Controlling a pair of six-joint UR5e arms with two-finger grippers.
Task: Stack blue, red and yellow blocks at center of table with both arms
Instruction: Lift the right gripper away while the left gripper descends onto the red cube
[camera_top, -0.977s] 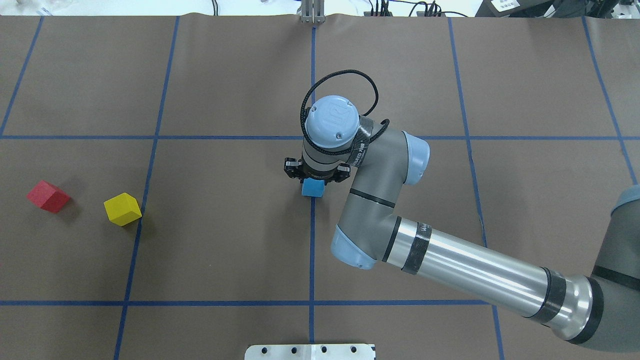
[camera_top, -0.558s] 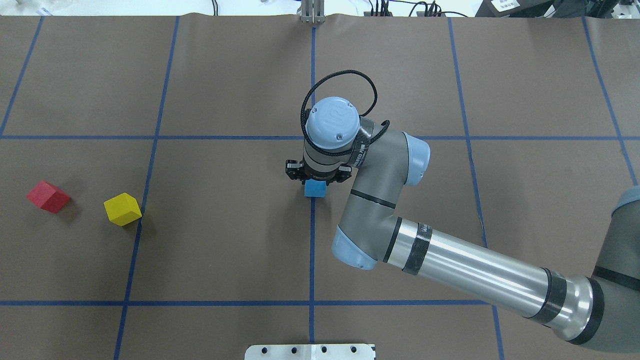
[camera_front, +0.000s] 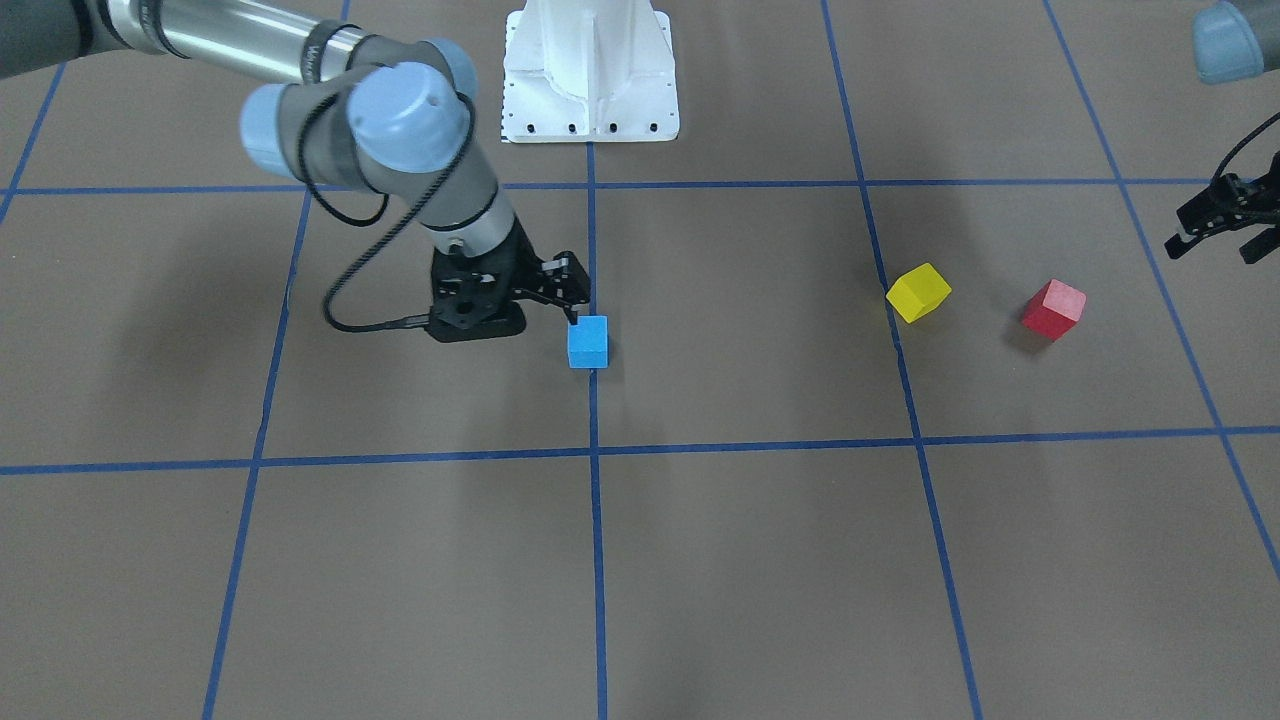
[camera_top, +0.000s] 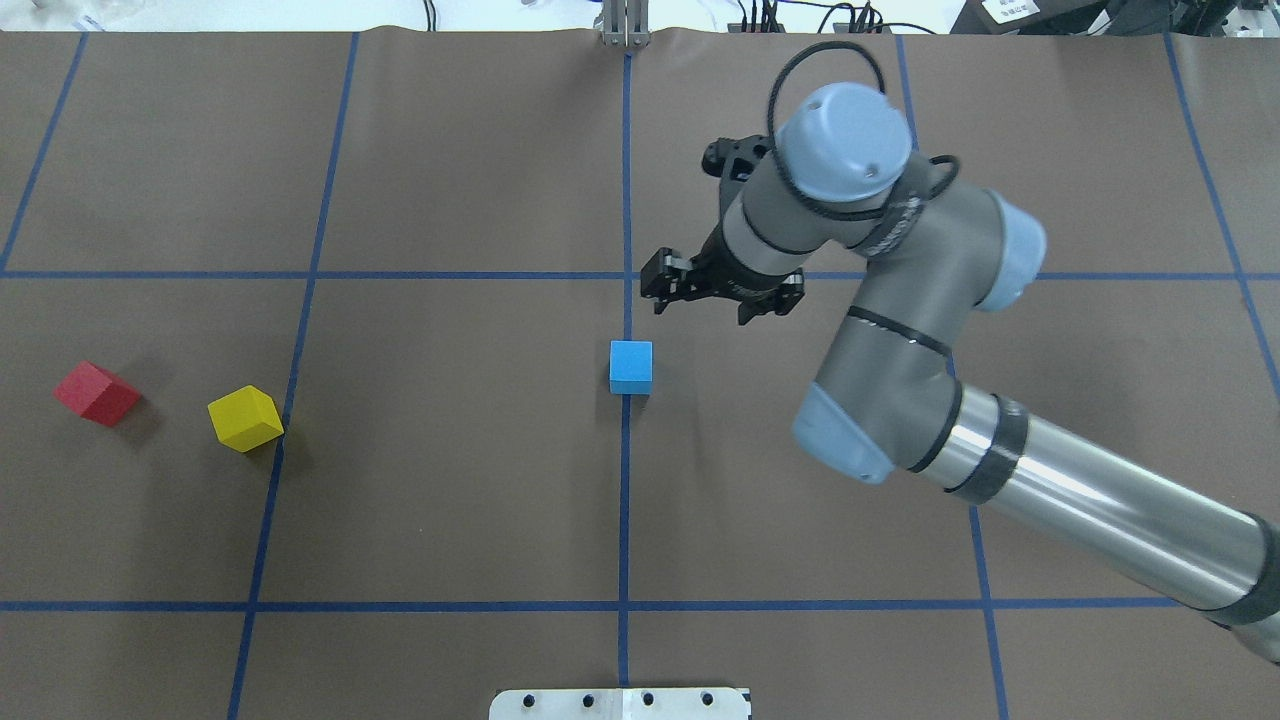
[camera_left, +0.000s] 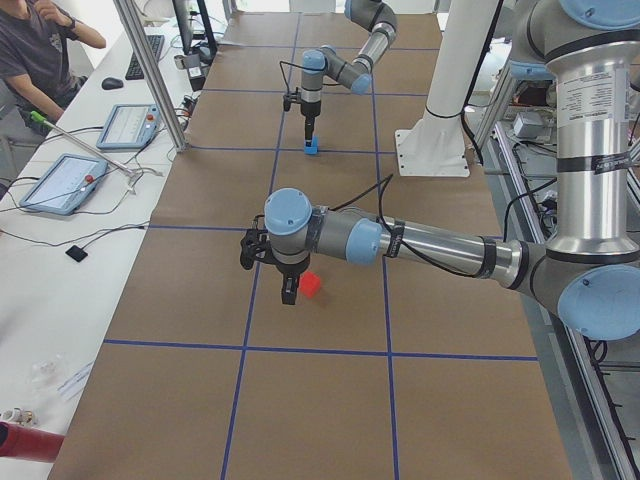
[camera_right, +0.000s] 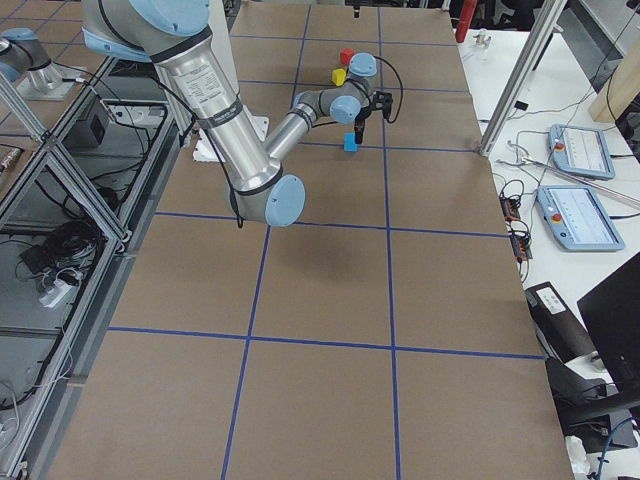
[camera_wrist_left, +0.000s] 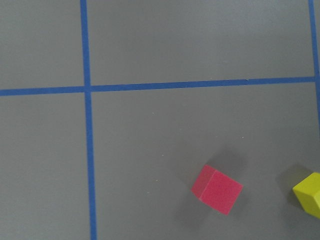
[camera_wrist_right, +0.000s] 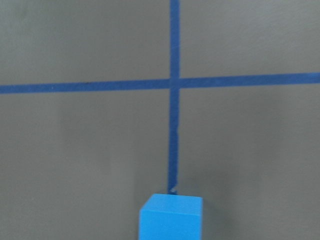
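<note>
The blue block (camera_top: 631, 366) sits alone on the centre tape line, also in the front view (camera_front: 588, 342) and at the bottom of the right wrist view (camera_wrist_right: 171, 217). My right gripper (camera_top: 712, 300) is open and empty, raised, just beyond and to the right of it. The yellow block (camera_top: 245, 418) and red block (camera_top: 97, 392) lie apart at the far left. My left gripper (camera_front: 1212, 248) hangs open and empty near the red block (camera_front: 1053, 309), out of the overhead view. The left wrist view shows the red block (camera_wrist_left: 216, 189) and the yellow block's edge (camera_wrist_left: 310, 194).
Blue tape lines divide the brown table cover into squares. The white robot base plate (camera_front: 590, 80) stands at the robot's table edge. An operator (camera_left: 40, 50) and tablets (camera_left: 65, 182) are on the side bench beyond the table.
My right gripper has let go of the blue block, risen and moved away toward the far right. The blue block stays on the centre line.
</note>
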